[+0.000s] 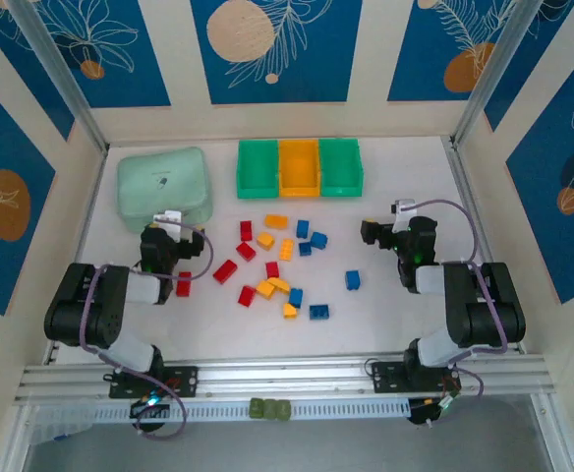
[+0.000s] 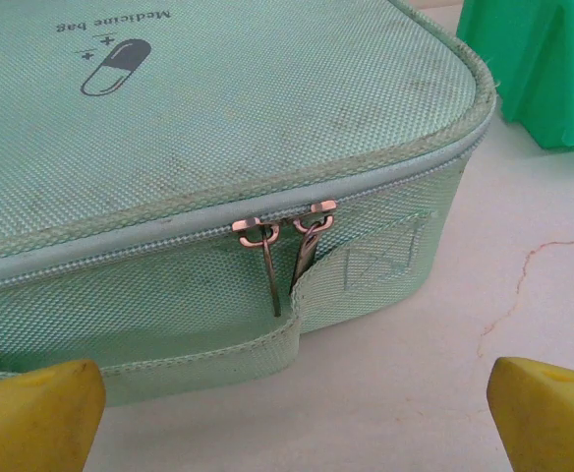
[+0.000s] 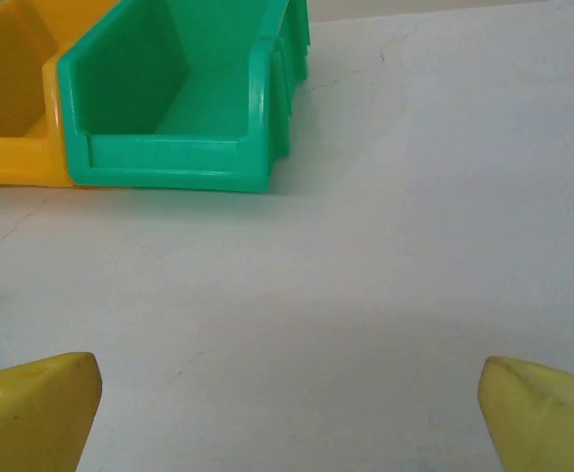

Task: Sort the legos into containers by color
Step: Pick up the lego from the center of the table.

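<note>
Opening step here, by the look of it. The legos (image 1: pixel 272 265) lie scattered across the middle of the surface (image 1: pixel 395 315), red, yellow-orange and blue mixed together. The containers (image 1: pixel 299 167) sit in a row at the far side, green, orange, green, and they look bare inside.

The left hand (image 1: pixel 164 231) is spread wide with nothing in it, its yellow fingertips (image 2: pixel 31 413) pointing at a pale green zipped bag (image 2: pixel 218 147). The right hand (image 1: pixel 383 234) is just as wide and just as empty, facing the right-end green bin (image 3: pixel 169 108).

The next move, I'd say, is for a hand to turn inward, drop over one brick and close. The red brick (image 1: pixel 183 285) sits nearest the left, the lone blue brick (image 1: pixel 352 280) nearest the right.

The bag top reads "Medicine bag", upside down in the left wrist view, beside a capsule symbol (image 2: pixel 116 67).
</note>
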### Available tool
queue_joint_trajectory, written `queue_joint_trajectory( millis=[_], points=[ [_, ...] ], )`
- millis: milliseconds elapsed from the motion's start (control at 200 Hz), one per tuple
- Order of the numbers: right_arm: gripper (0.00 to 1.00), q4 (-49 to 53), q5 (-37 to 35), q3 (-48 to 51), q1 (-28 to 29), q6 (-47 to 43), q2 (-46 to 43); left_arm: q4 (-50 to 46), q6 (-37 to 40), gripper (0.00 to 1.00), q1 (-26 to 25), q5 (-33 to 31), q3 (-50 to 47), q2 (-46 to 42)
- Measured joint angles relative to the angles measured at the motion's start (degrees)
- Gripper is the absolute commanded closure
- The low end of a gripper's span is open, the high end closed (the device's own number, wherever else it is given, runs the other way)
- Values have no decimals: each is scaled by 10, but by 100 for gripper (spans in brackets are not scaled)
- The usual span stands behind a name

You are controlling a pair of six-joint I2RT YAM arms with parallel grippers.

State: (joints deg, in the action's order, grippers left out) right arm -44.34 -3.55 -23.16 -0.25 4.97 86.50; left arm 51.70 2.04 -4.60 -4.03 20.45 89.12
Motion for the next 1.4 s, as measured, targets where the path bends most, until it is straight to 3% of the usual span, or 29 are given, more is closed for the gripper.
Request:
queue_joint_trajectory(
  millis=[1080,1230,1400],
  points=[
    [1,-6,-7,0,5,0,0,31,0,1,0,10,-11,-3],
    [1,0,-26,5,10,2,-22,43,0,1,0,10,-36,-34],
    [1,56,-47,5,9,20,-121,-11,-7,1,0,10,-37,-130]
  ],
)
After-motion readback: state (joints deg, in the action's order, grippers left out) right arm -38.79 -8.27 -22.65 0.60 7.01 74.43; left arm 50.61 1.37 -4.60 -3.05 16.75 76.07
